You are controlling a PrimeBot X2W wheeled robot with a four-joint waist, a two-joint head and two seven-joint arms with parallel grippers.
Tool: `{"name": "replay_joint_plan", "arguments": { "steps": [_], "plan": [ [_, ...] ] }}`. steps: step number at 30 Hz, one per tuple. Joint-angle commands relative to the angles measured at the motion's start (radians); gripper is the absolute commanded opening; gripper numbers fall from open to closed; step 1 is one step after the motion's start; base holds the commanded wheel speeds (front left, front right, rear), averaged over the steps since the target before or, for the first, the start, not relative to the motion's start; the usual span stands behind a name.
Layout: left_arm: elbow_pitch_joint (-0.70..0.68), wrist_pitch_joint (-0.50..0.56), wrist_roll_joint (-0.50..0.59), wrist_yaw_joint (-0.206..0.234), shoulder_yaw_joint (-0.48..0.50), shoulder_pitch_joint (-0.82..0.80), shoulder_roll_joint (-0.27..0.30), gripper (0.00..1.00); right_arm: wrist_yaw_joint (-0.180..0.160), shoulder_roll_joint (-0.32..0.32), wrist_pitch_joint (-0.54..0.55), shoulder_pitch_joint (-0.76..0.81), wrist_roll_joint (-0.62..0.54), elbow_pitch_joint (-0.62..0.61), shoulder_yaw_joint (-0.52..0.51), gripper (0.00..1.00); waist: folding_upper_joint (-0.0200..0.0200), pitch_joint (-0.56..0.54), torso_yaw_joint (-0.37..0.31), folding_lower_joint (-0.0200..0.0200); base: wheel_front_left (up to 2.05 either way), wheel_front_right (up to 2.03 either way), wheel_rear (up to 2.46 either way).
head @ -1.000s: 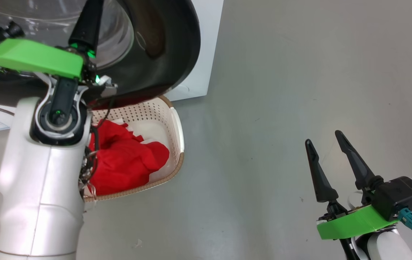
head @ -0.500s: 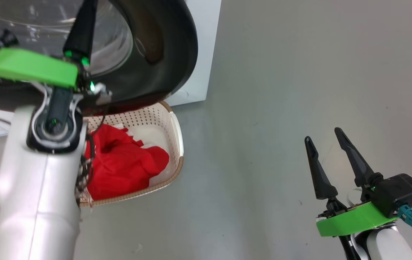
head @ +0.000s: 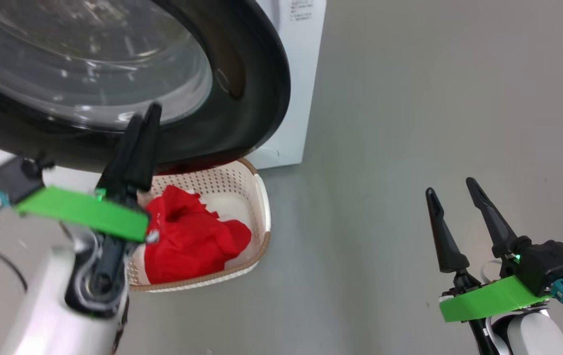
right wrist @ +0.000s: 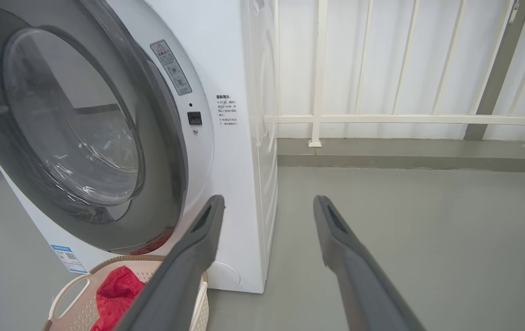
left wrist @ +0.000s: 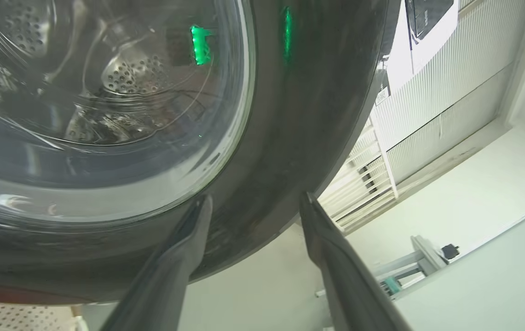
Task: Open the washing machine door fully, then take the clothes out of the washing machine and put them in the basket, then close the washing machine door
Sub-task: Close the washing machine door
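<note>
- The bright red fabric clothes [head: 192, 241] lie heaped in the small cream perforated plastic basket [head: 263, 217], which sits just under the door so drops are short.
- The large round black-rimmed glass washing machine door [head: 246, 79] stands open on the big white washing machine [head: 306, 59]; it is not latched.
- The left gripper [left wrist: 256, 197] is spread wide and empty by the rim, likely placed to push.
- The right gripper [head: 450, 187] is wide and empty, parked well clear.

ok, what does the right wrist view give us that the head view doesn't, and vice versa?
Right wrist adds: the white railing, the blue label sticker and the latch socket on the front of the washing machine. Head adds: the left arm's green bracket and pale forearm. Both: the washing machine door, red clothes in the basket, the open right end effector.
</note>
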Motion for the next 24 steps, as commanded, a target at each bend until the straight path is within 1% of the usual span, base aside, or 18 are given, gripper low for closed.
{"name": "replay_joint_plan", "arguments": {
  "steps": [1, 7, 11, 12, 13, 17, 20, 23, 24],
  "plan": [
    [-0.036, -0.029, 0.036, 0.000, 0.017, 0.021, 0.034, 1.00, 0.005, -0.010, -0.006, 0.005, 0.001, -0.019, 0.013, 1.00, 0.0000, -0.035, 0.027, 0.0000, 0.00, 0.00, 0.00],
    [-0.064, -0.155, 0.167, 0.004, -0.017, 0.124, 0.044, 1.00, 0.005, -0.010, -0.006, 0.022, 0.011, 0.001, 0.000, 1.00, 0.0000, -0.088, 0.053, 0.0000, 0.00, 0.00, 0.00],
    [-0.081, -0.212, 0.297, 0.028, -0.034, 0.169, 0.068, 1.00, 0.005, -0.010, -0.006, 0.025, 0.000, -0.001, -0.011, 1.00, 0.0000, -0.112, 0.065, 0.0000, 0.00, 0.00, 0.00],
    [-0.087, -0.219, 0.328, 0.037, -0.034, 0.181, 0.073, 1.00, 0.005, -0.010, -0.006, 0.026, -0.005, -0.003, -0.013, 1.00, 0.0000, -0.117, 0.067, 0.0000, 0.00, 0.00, 0.00],
    [-0.087, -0.219, 0.328, 0.037, -0.034, 0.181, 0.073, 1.00, 0.005, -0.010, -0.006, 0.026, -0.005, -0.003, -0.013, 1.00, 0.0000, -0.117, 0.067, 0.0000, 0.00, 0.00, 0.00],
    [-0.124, -0.233, 0.471, 0.079, -0.033, 0.227, 0.090, 1.00, 0.005, -0.010, -0.006, 0.034, -0.022, -0.011, -0.025, 1.00, 0.0000, -0.137, 0.072, 0.0000, 0.00, 0.00, 0.00],
    [-0.171, -0.235, 0.561, 0.107, -0.006, 0.271, 0.078, 1.00, 0.005, -0.010, -0.006, 0.044, -0.029, -0.017, -0.029, 1.00, 0.0000, -0.153, 0.074, 0.0000, 0.00, 0.00, 0.00],
    [-0.210, -0.235, 0.642, 0.124, 0.021, 0.328, 0.063, 1.00, 0.005, -0.010, -0.006, 0.057, -0.018, -0.020, -0.027, 1.00, 0.0000, -0.174, 0.073, 0.0000, 0.00, 0.00, 0.00],
    [-0.232, -0.235, 0.691, 0.127, 0.041, 0.364, 0.056, 1.00, 0.005, -0.010, -0.006, 0.068, -0.015, -0.021, -0.025, 1.00, 0.0000, -0.188, 0.072, 0.0000, 0.00, 0.00, 0.00]
  ]
}}
